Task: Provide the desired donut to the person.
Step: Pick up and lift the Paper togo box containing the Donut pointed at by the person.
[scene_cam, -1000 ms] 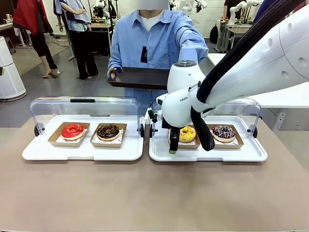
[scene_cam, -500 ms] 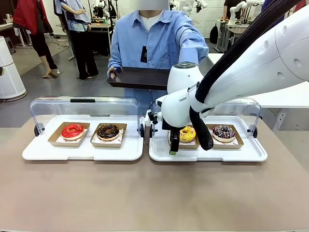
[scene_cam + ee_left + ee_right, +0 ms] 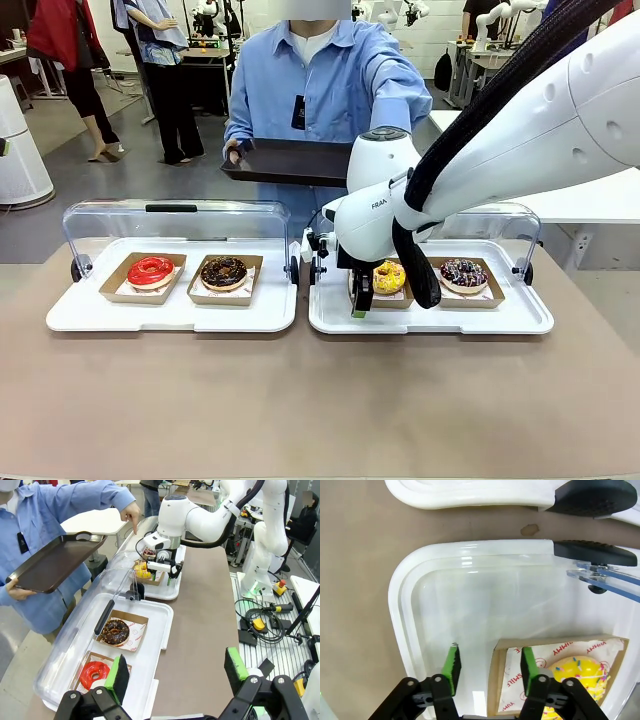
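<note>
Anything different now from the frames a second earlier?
The right gripper shifted very slightly toward the yellow donut. Its jaws straddle the wall of that donut's card tray and are not yet clamped. Nothing was picked up or let go. Unchanged: the person holding out the dark tray, and the red donut in its place.

A left tray [image 3: 70, 318] and a right tray [image 3: 525, 318] lie side by side on the surface [image 3: 300, 400], two donuts [image 3: 223, 272] in each. The person [image 3: 320, 90] stands behind.
</note>
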You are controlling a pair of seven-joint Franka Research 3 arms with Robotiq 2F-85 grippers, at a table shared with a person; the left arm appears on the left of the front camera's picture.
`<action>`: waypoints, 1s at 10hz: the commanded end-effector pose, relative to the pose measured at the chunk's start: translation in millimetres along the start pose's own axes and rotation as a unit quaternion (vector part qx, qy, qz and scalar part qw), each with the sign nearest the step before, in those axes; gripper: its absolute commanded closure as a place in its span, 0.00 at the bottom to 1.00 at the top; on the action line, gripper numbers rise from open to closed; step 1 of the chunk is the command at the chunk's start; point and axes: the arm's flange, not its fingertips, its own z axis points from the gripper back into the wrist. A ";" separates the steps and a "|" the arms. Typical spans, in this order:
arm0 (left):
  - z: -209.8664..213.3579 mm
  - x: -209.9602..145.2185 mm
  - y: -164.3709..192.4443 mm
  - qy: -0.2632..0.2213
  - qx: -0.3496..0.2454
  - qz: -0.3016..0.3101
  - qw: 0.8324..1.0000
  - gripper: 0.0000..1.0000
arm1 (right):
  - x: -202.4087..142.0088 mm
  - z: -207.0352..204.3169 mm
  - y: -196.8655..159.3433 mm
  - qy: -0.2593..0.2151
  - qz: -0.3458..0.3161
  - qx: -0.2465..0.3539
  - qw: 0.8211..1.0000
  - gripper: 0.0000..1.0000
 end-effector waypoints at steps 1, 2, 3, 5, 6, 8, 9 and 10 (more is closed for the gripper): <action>2.2 0.6 -0.1 -0.004 -0.002 -0.005 1.000 0.00 | -0.2 1.4 -2.5 -0.005 0.006 0.009 1.000 0.76; 2.2 0.6 -0.1 -0.004 -0.002 -0.005 1.000 0.00 | -0.4 1.3 -2.4 -0.005 0.005 0.009 1.000 1.00; 2.2 0.6 -0.1 -0.004 -0.002 -0.005 1.000 0.00 | -0.5 1.3 -2.6 -0.004 0.003 0.009 1.000 1.00; 2.2 0.6 -0.1 -0.004 -0.002 -0.005 1.000 0.00 | -0.4 1.8 -2.4 -0.003 0.003 0.010 1.000 1.00; 2.2 0.6 -0.1 -0.004 -0.002 -0.005 1.000 0.00 | -0.1 2.6 -2.0 -0.001 0.003 0.009 1.000 1.00; 2.2 0.6 -0.1 -0.004 -0.002 -0.005 1.000 0.00 | 0.2 5.2 0.2 0.006 0.005 0.010 1.000 1.00; 2.2 0.6 -0.1 -0.004 -0.002 -0.005 1.000 0.00 | 1.8 11.0 5.4 0.012 0.005 0.008 1.000 1.00; 2.2 0.6 -0.1 -0.004 -0.002 -0.005 1.000 0.00 | 5.9 24.1 13.2 0.026 -0.007 0.014 1.000 1.00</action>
